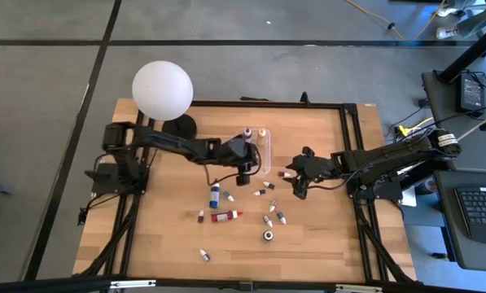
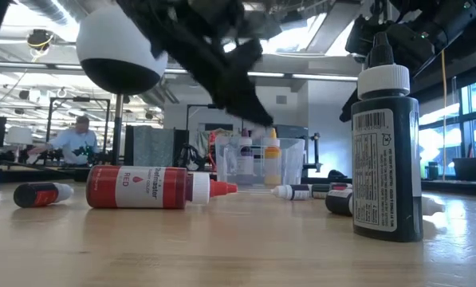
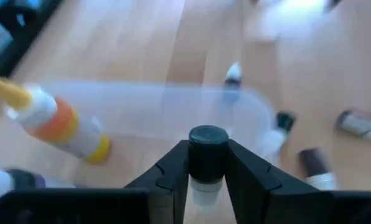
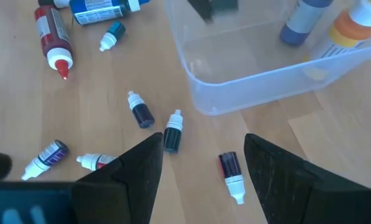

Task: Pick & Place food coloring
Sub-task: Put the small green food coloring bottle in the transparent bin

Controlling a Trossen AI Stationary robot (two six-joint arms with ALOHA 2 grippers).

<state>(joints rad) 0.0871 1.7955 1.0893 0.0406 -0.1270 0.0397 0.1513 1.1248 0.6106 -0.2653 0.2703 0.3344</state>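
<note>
The food coloring bottles lie scattered on the wooden table, among them a red one on its side, a blue one and an upright black one. My left gripper hovers over the clear plastic box and is shut on a tiny bottle. An orange-yellow bottle and a purple one stand in the box. My right gripper is open, right of the box, above small bottles lying on the table. My left gripper pinches the tiny bottle between its two fingers, which come from above, slanting down. The bottle's dark round end sticks out past the fingertips and its white part sits back between them. It hangs lifted clear, over the box's near wall.
A big white globe lamp stands at the table's far left corner. Black frame rails run along the table's edges. Bare wood shows along the near edge. A person sits in the room beyond the table.
</note>
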